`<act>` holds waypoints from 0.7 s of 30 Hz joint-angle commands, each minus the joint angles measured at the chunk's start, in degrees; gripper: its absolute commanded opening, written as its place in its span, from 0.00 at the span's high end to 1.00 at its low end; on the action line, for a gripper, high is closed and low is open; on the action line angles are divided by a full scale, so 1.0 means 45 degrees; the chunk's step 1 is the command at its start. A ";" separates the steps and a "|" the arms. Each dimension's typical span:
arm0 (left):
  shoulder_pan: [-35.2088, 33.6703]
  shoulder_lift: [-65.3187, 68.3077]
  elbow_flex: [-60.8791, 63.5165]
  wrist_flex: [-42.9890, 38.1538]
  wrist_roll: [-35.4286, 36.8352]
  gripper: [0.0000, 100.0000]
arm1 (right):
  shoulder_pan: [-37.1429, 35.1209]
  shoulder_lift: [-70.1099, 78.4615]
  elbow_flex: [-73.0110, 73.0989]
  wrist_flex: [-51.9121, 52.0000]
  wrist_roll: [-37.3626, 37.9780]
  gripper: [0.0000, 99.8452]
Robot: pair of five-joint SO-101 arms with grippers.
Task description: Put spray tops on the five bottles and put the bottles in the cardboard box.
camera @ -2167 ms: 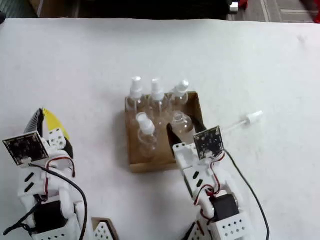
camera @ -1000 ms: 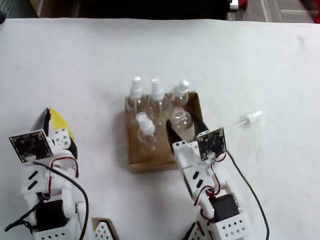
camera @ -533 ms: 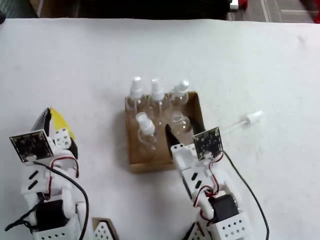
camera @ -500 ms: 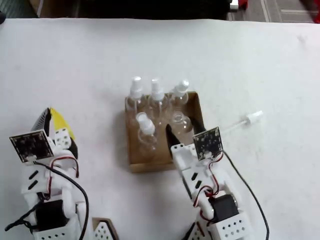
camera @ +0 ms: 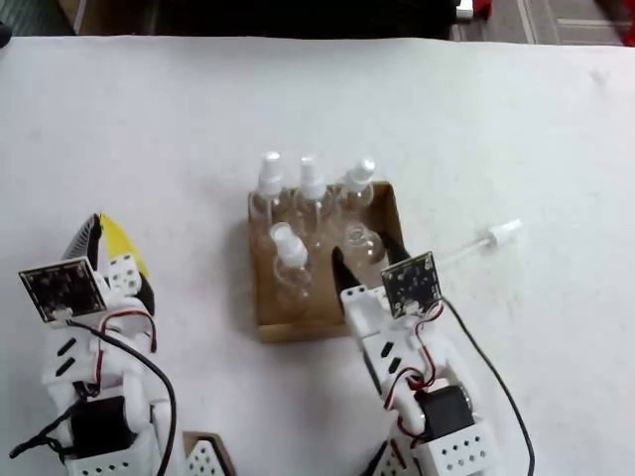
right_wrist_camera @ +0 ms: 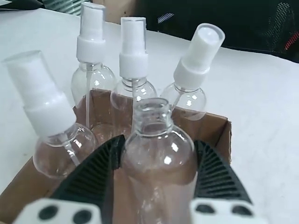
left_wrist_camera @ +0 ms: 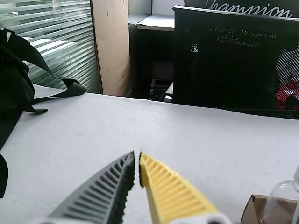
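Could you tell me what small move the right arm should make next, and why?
Probably draw the right gripper back from the clear uncapped plastic bottle in the brown cardboard box toward the loose white spray top on the white table; the other four bottles are capped.

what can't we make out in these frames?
- Uncapped bottle, base: in the right wrist view it is cut off by the picture's edge, between the fingers of the right gripper. Whether it rests on the box floor is unclear.
- Cardboard box, near-right corner: in the high view it is behind the right arm.
- Loose spray top, tube end: in the high view it is too thin to trace.
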 commanded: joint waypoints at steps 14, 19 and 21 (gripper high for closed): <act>0.0107 -0.0107 -0.0098 -0.0391 -0.0117 0.98 | -0.0029 -0.0107 0.0117 0.0225 0.0664 0.86; 0.0107 -0.0107 -0.0098 -0.0391 -0.0117 0.98 | -0.0029 -0.0107 0.0117 0.0244 0.0664 0.84; 0.0107 -0.0107 -0.0098 -0.0391 -0.0117 0.98 | -0.0029 -0.0107 0.0117 0.0244 0.0664 0.84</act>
